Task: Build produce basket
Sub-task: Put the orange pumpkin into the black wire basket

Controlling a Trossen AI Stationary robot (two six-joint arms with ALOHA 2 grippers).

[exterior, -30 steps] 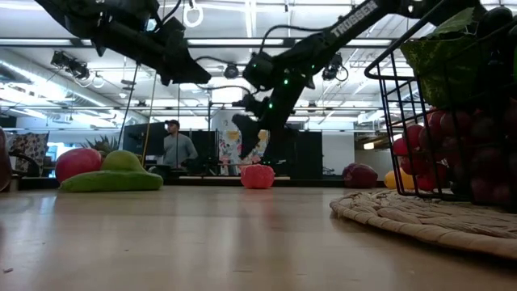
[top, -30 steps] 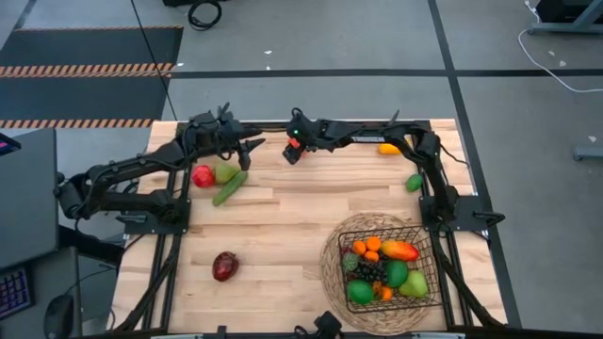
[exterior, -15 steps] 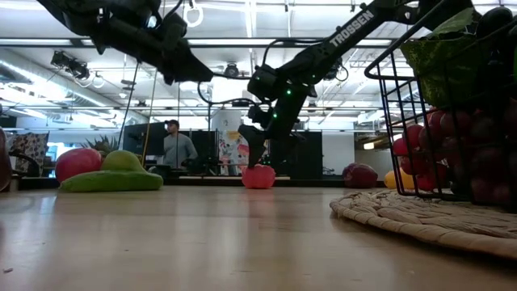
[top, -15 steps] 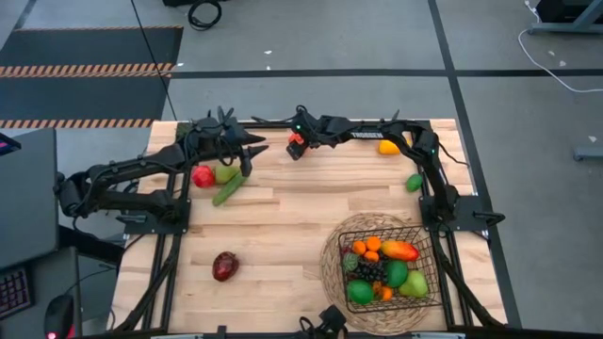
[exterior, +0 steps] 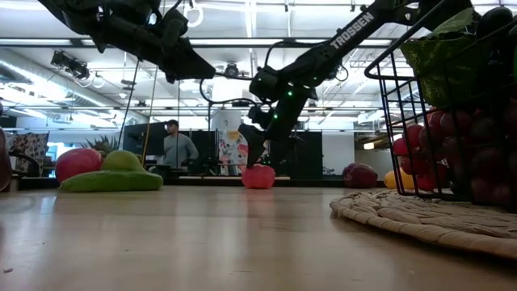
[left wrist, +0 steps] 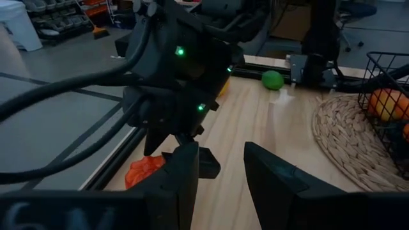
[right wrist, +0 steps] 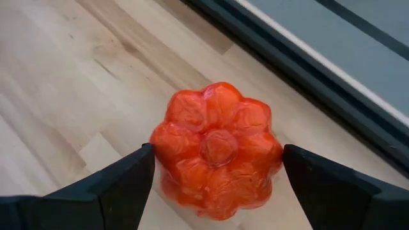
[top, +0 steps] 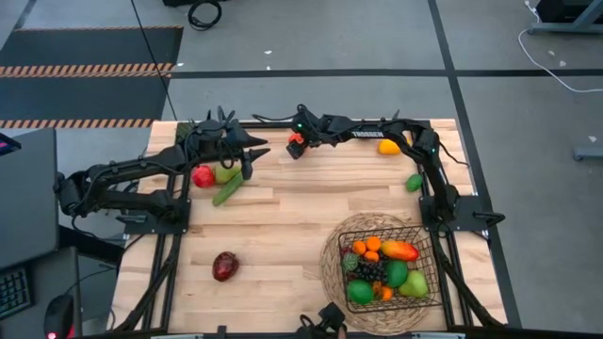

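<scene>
Nearest, the basket (top: 388, 264) holds mixed produce on its woven mat (top: 332, 282). Far beyond the basket at the table's back edge, the right gripper (right wrist: 214, 167) straddles a red lobed fruit (right wrist: 216, 149), fingers spread and not touching it. Left of that fruit, the left gripper (left wrist: 218, 165) hovers open.

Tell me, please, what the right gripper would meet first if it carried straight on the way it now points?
Most likely the red-orange lobed fruit: the right gripper points down at it, open fingers on either side. Beneath it lies the wooden table.
</scene>
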